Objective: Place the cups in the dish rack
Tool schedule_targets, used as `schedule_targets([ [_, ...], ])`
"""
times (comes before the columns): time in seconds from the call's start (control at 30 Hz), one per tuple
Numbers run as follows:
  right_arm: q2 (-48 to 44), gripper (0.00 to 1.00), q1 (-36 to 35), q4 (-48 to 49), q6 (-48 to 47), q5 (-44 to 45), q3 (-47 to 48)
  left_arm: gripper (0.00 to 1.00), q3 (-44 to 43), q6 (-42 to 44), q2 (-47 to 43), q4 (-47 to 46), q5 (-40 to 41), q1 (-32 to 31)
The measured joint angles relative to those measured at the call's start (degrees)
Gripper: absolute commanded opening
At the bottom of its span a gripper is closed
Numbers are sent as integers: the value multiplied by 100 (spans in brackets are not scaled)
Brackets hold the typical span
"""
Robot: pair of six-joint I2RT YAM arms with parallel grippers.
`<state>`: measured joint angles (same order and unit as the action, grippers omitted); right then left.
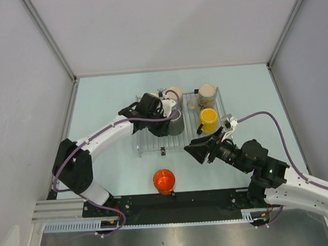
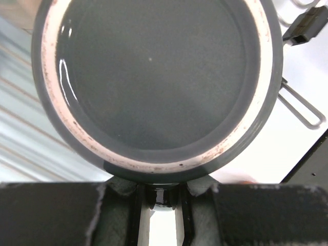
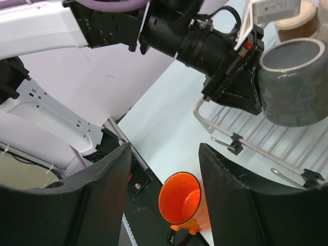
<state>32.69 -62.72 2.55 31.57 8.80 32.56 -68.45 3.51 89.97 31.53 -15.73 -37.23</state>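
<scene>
Jaws of L gripper (image 1: 168, 118) clenched on dark grey mug (image 1: 177, 125), upside down at dish rack (image 1: 148, 140); can't tell if it's set down. R gripper (image 1: 198, 150) jaws apart, nothing betw. Orange mug (image 1: 163, 180) on table (image 1: 107, 104), outside rack. Yellow mug (image 1: 209, 119) in rack.

Robotics laboratory cell: white panels (image 1: 169, 22) in aluminium framing (image 1: 48, 38) enclosed a green desk (image 1: 107, 104); left arm (image 1: 106, 135) and right arm (image 1: 290, 182) were bolted at its edge.
</scene>
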Motion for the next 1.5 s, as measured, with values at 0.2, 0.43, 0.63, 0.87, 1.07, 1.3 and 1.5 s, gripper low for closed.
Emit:
schedule_targets([
  [0.2,-120,61,175,-87,-44,-2,-2,1,-105,4,496,-13,-4,-81],
  [0.43,-247,61,452,-105,-79,-74,-4,1,-243,4,929,-164,0,-90],
  [0.63,-304,61,741,-74,-76,-306,-55,1,-380,2,1169,-452,-9,-116],
  [0.87,-343,61,1062,-61,-57,-634,-216,1,-481,0,1399,-841,-11,-227],
  [1.07,-415,61,1191,-57,-44,-743,-238,44,-481,15,1421,-909,2,-328],
  [1.3,-387,62,1274,-57,-9,-907,-243,54,-365,103,1279,-837,37,-391],
  [1.5,-369,63,1314,-55,-9,-957,-245,66,-280,155,1075,-800,122,-396],
])
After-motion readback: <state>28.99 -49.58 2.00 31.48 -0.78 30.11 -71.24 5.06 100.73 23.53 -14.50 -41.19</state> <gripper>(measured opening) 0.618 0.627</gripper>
